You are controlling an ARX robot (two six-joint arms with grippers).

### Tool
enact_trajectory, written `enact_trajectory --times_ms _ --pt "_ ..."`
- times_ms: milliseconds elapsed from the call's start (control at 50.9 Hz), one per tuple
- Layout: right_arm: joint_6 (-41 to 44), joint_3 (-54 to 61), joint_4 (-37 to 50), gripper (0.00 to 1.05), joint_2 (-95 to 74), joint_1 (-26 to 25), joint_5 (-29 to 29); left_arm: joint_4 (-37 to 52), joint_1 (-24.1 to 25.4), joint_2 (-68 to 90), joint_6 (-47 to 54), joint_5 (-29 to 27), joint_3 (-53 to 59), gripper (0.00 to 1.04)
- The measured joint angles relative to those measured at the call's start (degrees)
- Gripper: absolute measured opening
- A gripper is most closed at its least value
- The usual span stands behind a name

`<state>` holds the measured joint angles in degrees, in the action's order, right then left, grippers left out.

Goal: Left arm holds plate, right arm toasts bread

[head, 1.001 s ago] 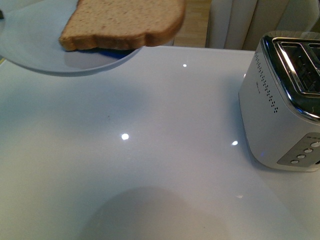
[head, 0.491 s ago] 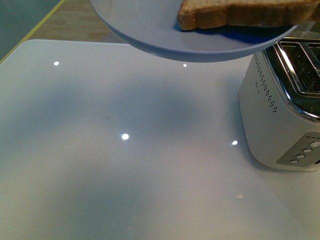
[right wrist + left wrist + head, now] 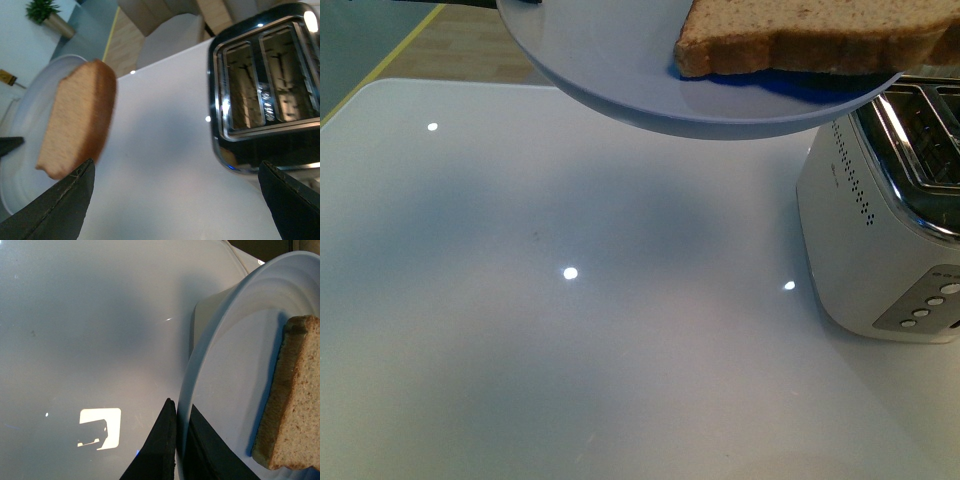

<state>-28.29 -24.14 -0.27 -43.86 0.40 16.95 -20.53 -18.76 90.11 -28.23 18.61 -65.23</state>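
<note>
Above the far edge of the white table (image 3: 570, 350) our left gripper (image 3: 181, 442) clamps the plate (image 3: 620, 70); bread (image 3: 800, 35) untaken, right gripper (image 3: 176, 172) spread empty, toaster (image 3: 880, 230) unloaded.

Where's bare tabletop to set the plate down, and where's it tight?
Bare: the whole white table left of the toaster, from near edge to far edge. Crowded: the right side, where the toaster stands and the plate with the bread, held aloft by the left pincer, hangs by its top.
</note>
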Motion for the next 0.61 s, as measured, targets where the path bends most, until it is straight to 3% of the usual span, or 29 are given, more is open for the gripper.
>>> enact_trajectory --times_ms 177,412,609 --pt "-5.7 -5.1 9.8 0.96 -13.6 3.8 4.7 -0.5 0.0 0.0 -0.2 0.0 0.0 0.03" --pt "-8.8 -7.7 15.7 0.95 -23.7 6.8 4.9 -0.9 0.0 0.0 -0.6 0.1 0.0 0.03" --pt "-13.0 -8.5 17.2 0.54 -25.6 7.9 7.9 -1.0 0.0 0.0 -1.0 0.6 0.0 0.03"
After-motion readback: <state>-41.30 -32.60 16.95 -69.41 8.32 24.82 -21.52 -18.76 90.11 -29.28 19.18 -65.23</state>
